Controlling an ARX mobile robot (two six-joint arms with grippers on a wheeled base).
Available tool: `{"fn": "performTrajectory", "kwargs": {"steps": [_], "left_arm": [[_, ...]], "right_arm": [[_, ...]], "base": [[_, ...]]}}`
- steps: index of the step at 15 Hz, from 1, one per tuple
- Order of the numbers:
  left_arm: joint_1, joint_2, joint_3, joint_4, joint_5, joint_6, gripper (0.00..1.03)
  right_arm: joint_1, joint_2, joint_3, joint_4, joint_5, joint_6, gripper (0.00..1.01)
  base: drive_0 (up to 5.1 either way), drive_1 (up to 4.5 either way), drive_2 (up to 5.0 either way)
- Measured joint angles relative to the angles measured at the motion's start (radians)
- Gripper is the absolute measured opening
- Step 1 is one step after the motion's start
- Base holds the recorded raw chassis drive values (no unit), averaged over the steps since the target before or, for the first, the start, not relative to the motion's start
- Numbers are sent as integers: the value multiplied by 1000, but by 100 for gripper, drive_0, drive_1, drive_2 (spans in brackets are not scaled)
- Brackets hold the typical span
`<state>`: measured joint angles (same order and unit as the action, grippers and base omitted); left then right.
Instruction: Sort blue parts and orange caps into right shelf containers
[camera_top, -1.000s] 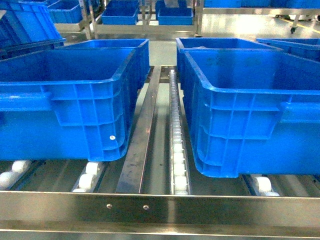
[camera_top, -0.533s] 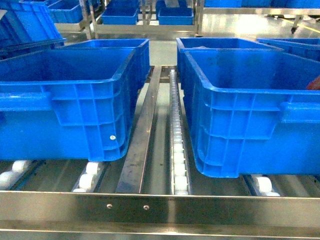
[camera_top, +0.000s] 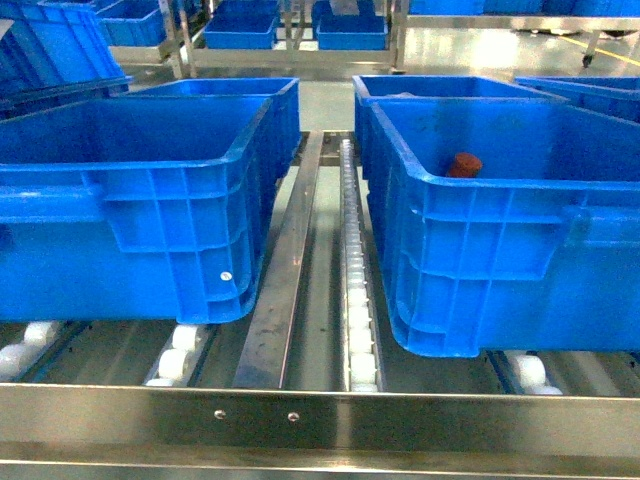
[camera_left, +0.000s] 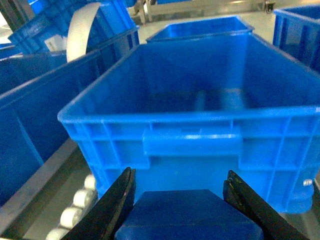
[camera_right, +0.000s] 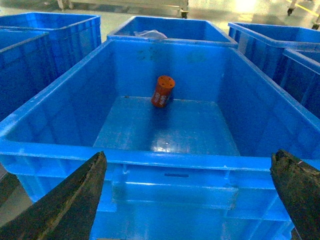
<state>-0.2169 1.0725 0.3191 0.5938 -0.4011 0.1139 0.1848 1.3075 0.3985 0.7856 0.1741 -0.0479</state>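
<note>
Inside the right shelf container (camera_top: 500, 215) an orange cap (camera_top: 463, 165) lies against the far wall. In the right wrist view this orange cap (camera_right: 163, 91) stands tilted on the floor of the container (camera_right: 175, 161), holes showing in its top. My right gripper (camera_right: 189, 154) hangs wide open before the crate's near rim, with nothing between its fingers. My left gripper (camera_left: 180, 172) is shut on a blue part (camera_left: 187, 217), in front of the near wall of the left crate (camera_left: 190, 117). Neither gripper shows in the head view.
The left crate (camera_top: 130, 190) and the right one rest on white rollers (camera_top: 358, 330), with a steel rail (camera_top: 285, 280) between them. A steel bar (camera_top: 320, 415) crosses the front. More blue crates (camera_top: 420, 88) stand behind and on both sides.
An orange cap that showed at the head view's right edge half a second ago now lies inside the right crate by its far wall. The crates have not moved.
</note>
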Motion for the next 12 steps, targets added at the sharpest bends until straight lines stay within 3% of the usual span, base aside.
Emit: {"fn": "performTrajectory", "kwargs": {"steps": [1,4,6,7,8,10,12], "left_arm": [[-2,31,62,11,4,0,44],[14,217,269,122,88,19,44],[40,446,494,135,107,14,44],[53,559,621,161,105,-3,54],[55,603,662,189,88,8,64],[52,502,530,180,91,9,90],[45,370,420,216,108,-5,100]], "right_arm": [[5,-1,0,23,17,0,98],[25,-7,14,20,32,11,98],[34,-7,21,15,39,20,98],[39,-7,23,14,43,24,98],[45,-7,23,13,43,26,98],[42,-8,23,1,46,34,98],[37,-8,23,5,46,41,98]], "base": [[0,0,0],[0,0,0],[0,0,0],[0,0,0],[0,0,0],[0,0,0],[0,0,0]]}}
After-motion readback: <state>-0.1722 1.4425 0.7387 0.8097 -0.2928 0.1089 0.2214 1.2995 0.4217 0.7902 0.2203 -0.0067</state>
